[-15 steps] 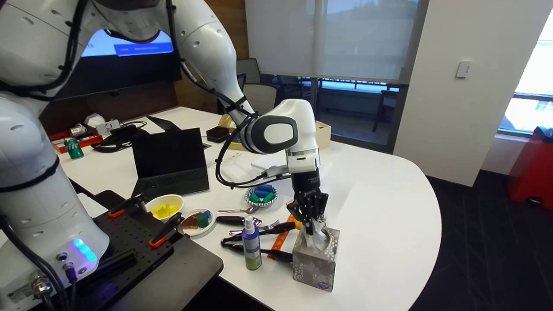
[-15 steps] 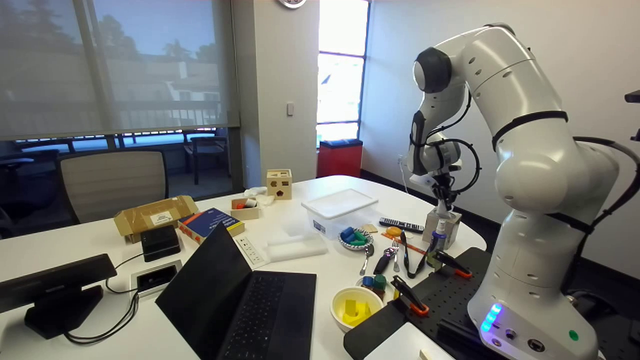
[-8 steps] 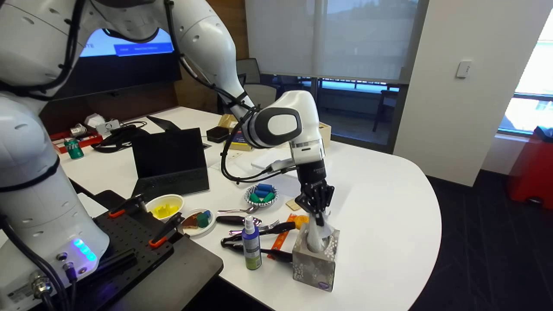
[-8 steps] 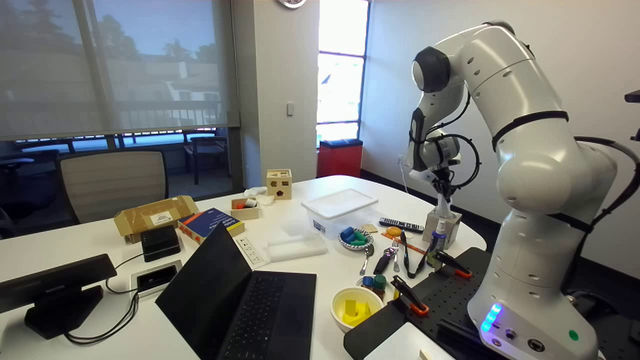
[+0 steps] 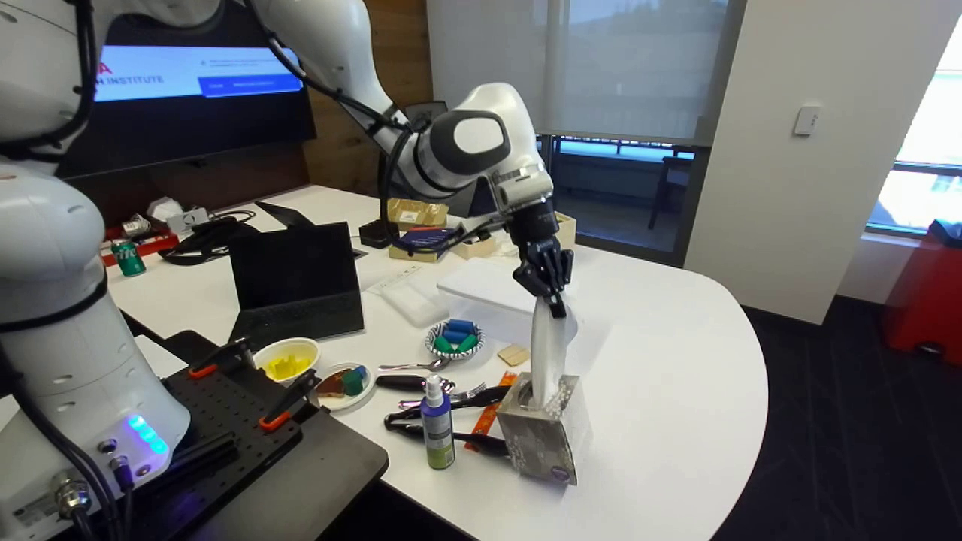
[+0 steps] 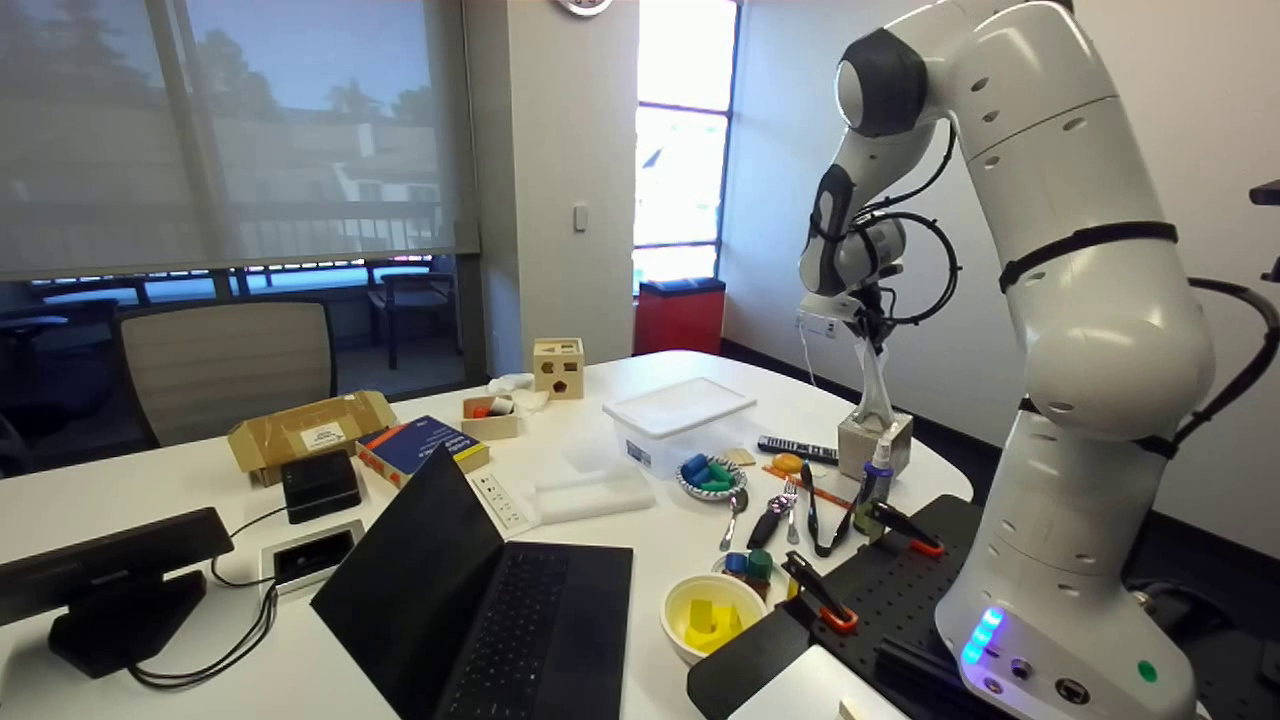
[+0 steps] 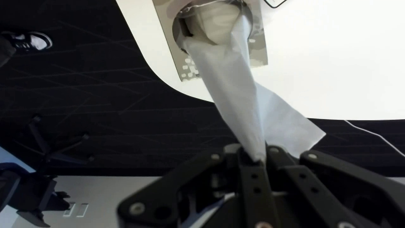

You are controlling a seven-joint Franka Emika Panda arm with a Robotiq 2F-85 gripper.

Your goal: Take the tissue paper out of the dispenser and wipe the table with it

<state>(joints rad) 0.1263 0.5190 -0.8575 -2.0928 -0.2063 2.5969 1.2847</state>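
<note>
The gripper was clamped on the upper end of the tissue, and the box below was tilted, presumably because the tissue's lower end was caught inside.

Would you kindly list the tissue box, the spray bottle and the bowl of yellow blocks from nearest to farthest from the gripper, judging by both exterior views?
1. Tissue box: below the gripper, tilted, tissue paper stretched between them.
2. Spray bottle: beside the tissue box, towards the robot base.
3. Bowl of yellow blocks: well off, near the laptop.
</note>
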